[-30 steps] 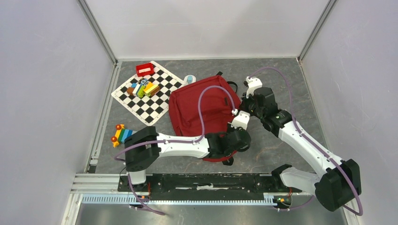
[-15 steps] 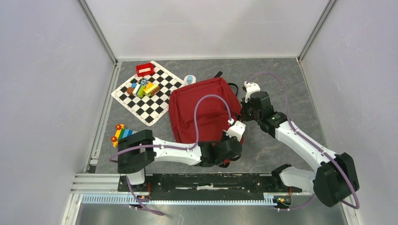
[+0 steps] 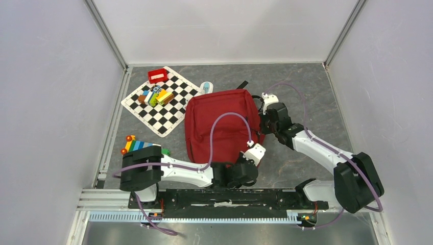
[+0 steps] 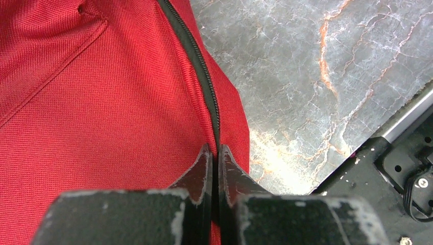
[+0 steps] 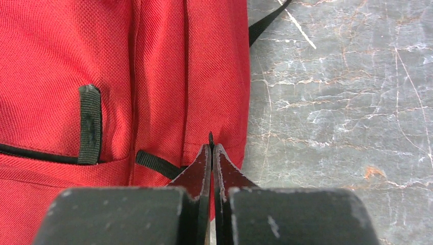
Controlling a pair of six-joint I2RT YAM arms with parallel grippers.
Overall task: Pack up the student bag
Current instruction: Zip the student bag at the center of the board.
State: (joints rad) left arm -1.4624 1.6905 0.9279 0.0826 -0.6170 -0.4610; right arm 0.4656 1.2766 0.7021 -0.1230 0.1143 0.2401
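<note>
The student bag (image 3: pixel 219 120), dark red with black zippers, lies flat in the middle of the table. My left gripper (image 3: pixel 244 164) is at the bag's near right corner. In the left wrist view it (image 4: pixel 215 148) is shut, with the bag's (image 4: pixel 102 102) black zipper seam (image 4: pixel 196 61) running into the slit between the fingers. My right gripper (image 3: pixel 263 125) is at the bag's right edge. In the right wrist view it (image 5: pixel 211 144) is shut on a thin black tab of the bag (image 5: pixel 76 51) that pokes out between the tips.
A checkered mat (image 3: pixel 168 115) lies far left with coloured blocks (image 3: pixel 155 96) on it and a small red box (image 3: pixel 158 75) at its far corner. A coloured toy (image 3: pixel 134 145) sits near the left base. A small white-blue object (image 3: pixel 206 87) lies behind the bag. The black base rail (image 3: pixel 219 196) runs along the near edge of the table.
The left gripper has closed on the bag's near edge. Both arms have drawn back toward their bases, and the bag has shifted slightly nearer.
</note>
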